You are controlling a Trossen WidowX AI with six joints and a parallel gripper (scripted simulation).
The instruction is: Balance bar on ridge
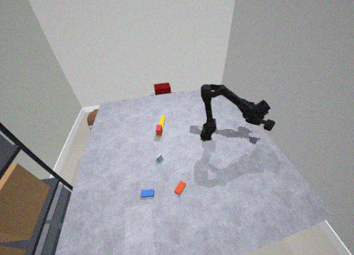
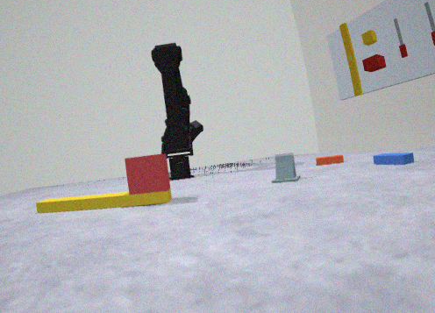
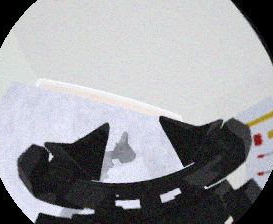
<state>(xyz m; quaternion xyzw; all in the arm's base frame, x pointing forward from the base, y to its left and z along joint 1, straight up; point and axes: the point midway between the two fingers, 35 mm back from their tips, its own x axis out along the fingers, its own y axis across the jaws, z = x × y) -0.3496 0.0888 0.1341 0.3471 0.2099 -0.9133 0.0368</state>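
A long yellow bar (image 1: pixel 162 121) (image 2: pixel 88 202) lies flat on the grey table (image 1: pixel 232 211) (image 2: pixel 263 250). A red cube (image 1: pixel 158 129) (image 2: pixel 146 174) sits on one end of the bar. A small grey ridge (image 1: pixel 160 159) (image 2: pixel 285 167) stands upright on the table, apart from the bar and nearer the front. My gripper (image 1: pixel 268 124) (image 3: pixel 136 131) hangs in the air near the table's right edge, far from both. Its fingers are wide open with nothing between them.
A blue block (image 1: pixel 147 193) (image 2: pixel 393 158) and an orange block (image 1: pixel 180 187) (image 2: pixel 330 160) lie flat in front of the ridge. A dark red box (image 1: pixel 162 88) sits behind the table's back edge. A shelf with a cardboard box (image 1: pixel 18 200) stands at the left.
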